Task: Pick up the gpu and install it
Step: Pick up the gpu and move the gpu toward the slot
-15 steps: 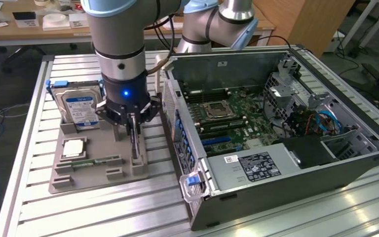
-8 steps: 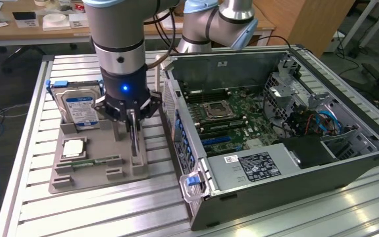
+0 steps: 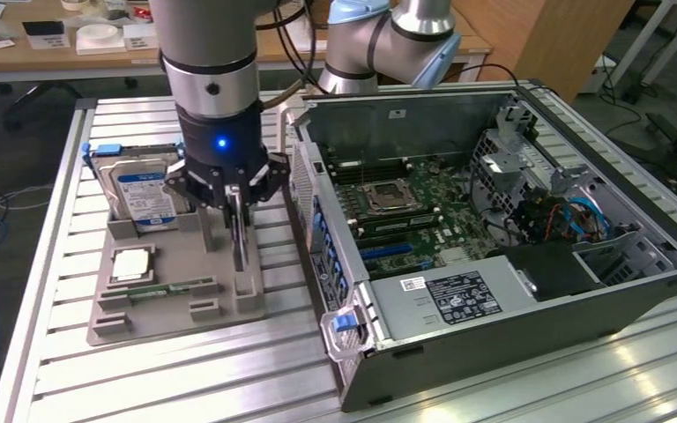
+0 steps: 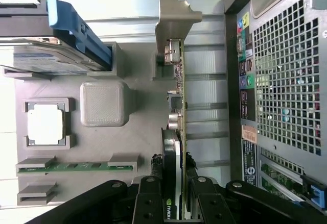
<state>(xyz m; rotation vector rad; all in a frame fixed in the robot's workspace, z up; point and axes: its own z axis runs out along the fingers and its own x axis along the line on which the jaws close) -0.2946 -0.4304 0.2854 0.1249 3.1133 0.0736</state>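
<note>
From my remote station I saw the graphics card (image 3: 239, 242) (image 4: 172, 152) standing on edge at the side of the gray tray (image 3: 162, 308) (image 4: 138, 132) nearest the computer case (image 3: 479, 291) (image 4: 286, 71). Its silver bracket pointed away from the claw (image 3: 236, 207) (image 4: 172, 170). The claw pinched the card from above, one finger on each flat face. I could not tell whether the card sat in its slot or hung just clear of it. On the tray beside it were a hard drive (image 3: 145, 189) (image 4: 46, 55), a processor chip (image 3: 133, 263) (image 4: 45, 124) and a memory stick (image 3: 174, 288) (image 4: 71, 166). The tray lay toward the tabletop's (image 3: 197, 379) edge at the exterior view's left, just beside the open case.
</note>
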